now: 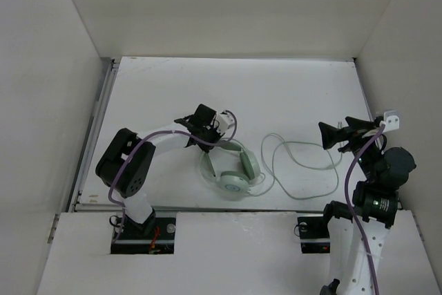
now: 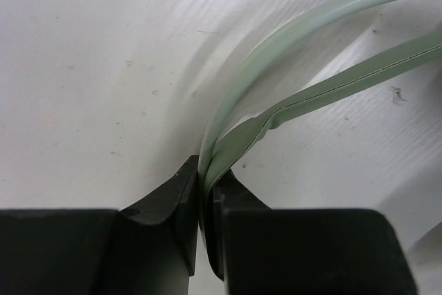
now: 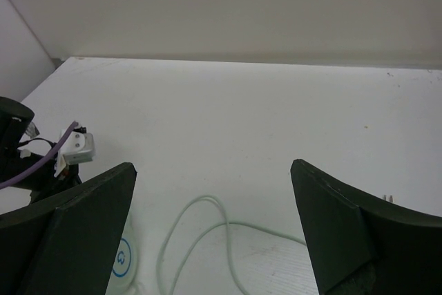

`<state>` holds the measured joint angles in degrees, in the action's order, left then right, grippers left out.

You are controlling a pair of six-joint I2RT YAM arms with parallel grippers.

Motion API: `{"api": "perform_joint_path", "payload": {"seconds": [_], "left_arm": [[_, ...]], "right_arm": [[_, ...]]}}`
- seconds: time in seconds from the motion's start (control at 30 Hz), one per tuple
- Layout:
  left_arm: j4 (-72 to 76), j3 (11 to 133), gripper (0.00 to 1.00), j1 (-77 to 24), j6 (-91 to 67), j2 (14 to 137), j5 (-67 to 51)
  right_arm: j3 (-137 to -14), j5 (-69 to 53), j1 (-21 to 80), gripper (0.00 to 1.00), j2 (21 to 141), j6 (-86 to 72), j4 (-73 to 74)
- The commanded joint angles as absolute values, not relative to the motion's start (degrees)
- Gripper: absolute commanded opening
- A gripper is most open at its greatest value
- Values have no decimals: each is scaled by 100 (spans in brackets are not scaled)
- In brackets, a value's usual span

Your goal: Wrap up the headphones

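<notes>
The pale mint-green headphones (image 1: 235,169) lie on the white table in front of the left arm, one ear cup (image 1: 233,185) facing up. My left gripper (image 1: 206,143) is shut on the thin headband (image 2: 290,39) where it meets the inner band (image 2: 345,81); both run between the jaws (image 2: 206,184). The whitish cable (image 1: 293,164) lies in loose loops on the table, right of the headphones. My right gripper (image 1: 333,132) is open and empty, above the right end of the loops. The right wrist view shows the cable (image 3: 207,226) below and between the spread fingers (image 3: 213,165), and an ear cup (image 3: 124,260) at lower left.
White walls enclose the table (image 1: 276,94) on the left, back and right. A raised white ledge (image 1: 228,240) runs along the near edge by the arm bases. The left arm's wrist and purple cable (image 3: 48,157) show at the left of the right wrist view.
</notes>
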<state>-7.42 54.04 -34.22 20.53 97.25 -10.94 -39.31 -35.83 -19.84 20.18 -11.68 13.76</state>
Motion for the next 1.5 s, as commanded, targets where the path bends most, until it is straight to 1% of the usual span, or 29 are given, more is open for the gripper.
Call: {"api": "perform_joint_path", "payload": {"seconds": [0.0,0.17,0.37,0.53,0.67,0.8,0.87,0.97,1.13,1.33,1.47], "left_arm": [[-1116,5229,0,-3590,2180,9651,-1239],[-1063,5571,0,-3599,1645,9352,-941],[-1467,6739,0,-3108,757,8843,-870],[-1854,7838,0,-2650,326,8517,-940],[-1951,8209,0,-2457,185,8201,-879],[-2056,8419,0,-2272,18,7902,-888],[-2118,8525,0,-2141,-79,7823,-931],[-2223,8666,0,-1868,-237,7717,-1212],[-2381,9051,0,-1368,-544,7533,-1800],[-2689,9667,0,-972,-598,7409,-2267],[-2926,9931,0,-726,-694,7243,-2434]], "right_arm": [[-3902,-3595,-1991,100,1978,-1213,975],[-3867,-3656,-1912,100,1977,-1134,1002],[-4060,-3630,-1438,100,2135,-669,1002],[-4271,-3507,-709,100,2539,-255,967],[-4412,-3419,-190,100,2944,-18,791],[-4500,-3323,836,100,3435,491,537],[-4561,-3086,1381,100,3751,825,396],[-4562,-2577,2190,100,4244,1273,-130],[-4360,-1961,3359,100,5008,1432,-1411],[-4324,-1249,3897,100,5914,1160,-3021],[-4482,-941,4003,100,6511,1178,-3646]]}}
